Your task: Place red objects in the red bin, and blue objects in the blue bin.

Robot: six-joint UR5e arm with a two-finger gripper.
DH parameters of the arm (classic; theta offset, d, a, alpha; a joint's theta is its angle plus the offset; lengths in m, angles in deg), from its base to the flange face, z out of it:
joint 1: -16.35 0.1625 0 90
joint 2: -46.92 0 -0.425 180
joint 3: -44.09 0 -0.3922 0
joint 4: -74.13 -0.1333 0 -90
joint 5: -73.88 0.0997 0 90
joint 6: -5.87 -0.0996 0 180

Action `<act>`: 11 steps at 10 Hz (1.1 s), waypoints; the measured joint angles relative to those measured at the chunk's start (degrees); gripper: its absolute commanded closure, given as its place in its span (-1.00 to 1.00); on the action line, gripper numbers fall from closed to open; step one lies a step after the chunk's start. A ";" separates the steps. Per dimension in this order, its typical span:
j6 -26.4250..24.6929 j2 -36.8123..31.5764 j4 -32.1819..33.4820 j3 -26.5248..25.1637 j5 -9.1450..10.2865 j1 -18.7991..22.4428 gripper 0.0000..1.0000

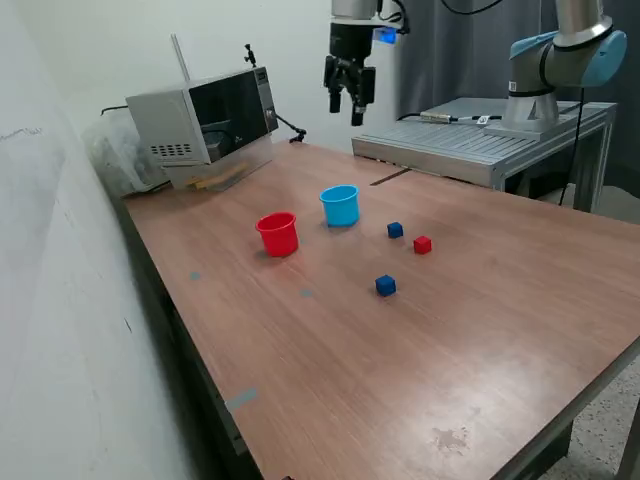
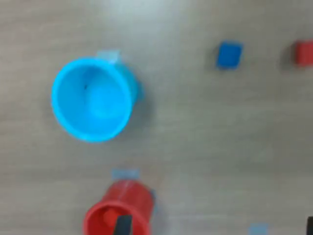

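Observation:
My gripper [image 1: 349, 108] hangs high above the table's far side, open and empty. Almost below it stands the light blue cup [image 1: 340, 205], which looks empty in the wrist view [image 2: 93, 100]. The red cup [image 1: 277, 234] stands to the exterior view's left of it. In the wrist view the red cup [image 2: 117, 215] holds a blurred red shape, perhaps a red cube. One red cube [image 1: 422, 244] lies on the table, also in the wrist view [image 2: 303, 52]. Two dark blue cubes lie near it, one by the blue cup [image 1: 395, 230] [image 2: 228, 54] and one nearer the front [image 1: 385, 285].
A microwave [image 1: 205, 118] stands at the table's far corner on the exterior view's left. A grey metal platform [image 1: 470, 145] carrying the arm's base [image 1: 530, 100] adjoins the far edge on the right. A white wall runs along the left.

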 measured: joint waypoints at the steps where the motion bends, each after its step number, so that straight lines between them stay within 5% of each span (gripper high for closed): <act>1: -0.10 -2.89 0.13 -3.45 0.05 2.36 -1.00; 5: -2.70 -7.55 0.56 -9.30 0.14 12.60 -1.00; 11: -5.72 7.54 4.43 -1.12 1.89 17.60 -1.00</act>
